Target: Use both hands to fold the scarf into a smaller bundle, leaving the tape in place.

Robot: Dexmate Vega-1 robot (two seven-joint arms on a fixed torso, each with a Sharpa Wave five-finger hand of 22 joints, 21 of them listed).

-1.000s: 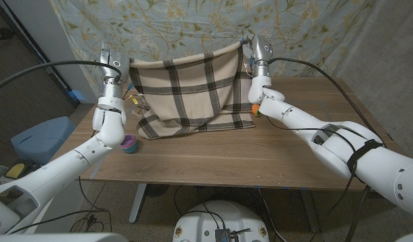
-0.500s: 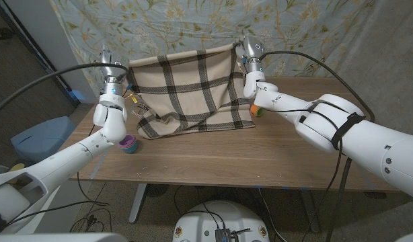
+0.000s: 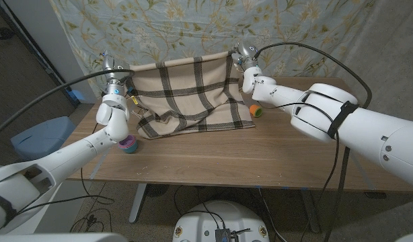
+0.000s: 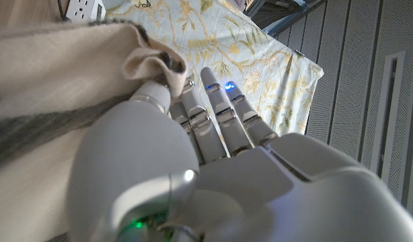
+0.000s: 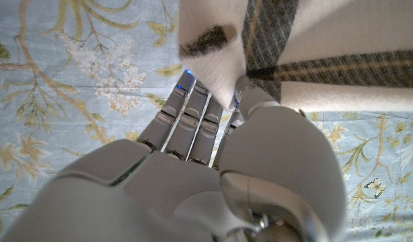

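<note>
Both hands raised at the table's far side, a beige wool scarf with dark plaid lines [image 3: 186,94] stretched between them. Left hand [image 3: 112,72] pinches one top corner, right hand [image 3: 241,54] the other. Lower scarf bunches on the wooden table [image 3: 227,151]. Purple-and-teal tape roll [image 3: 129,143] lies below the left hand; small orange object [image 3: 255,111] below the right.
</note>
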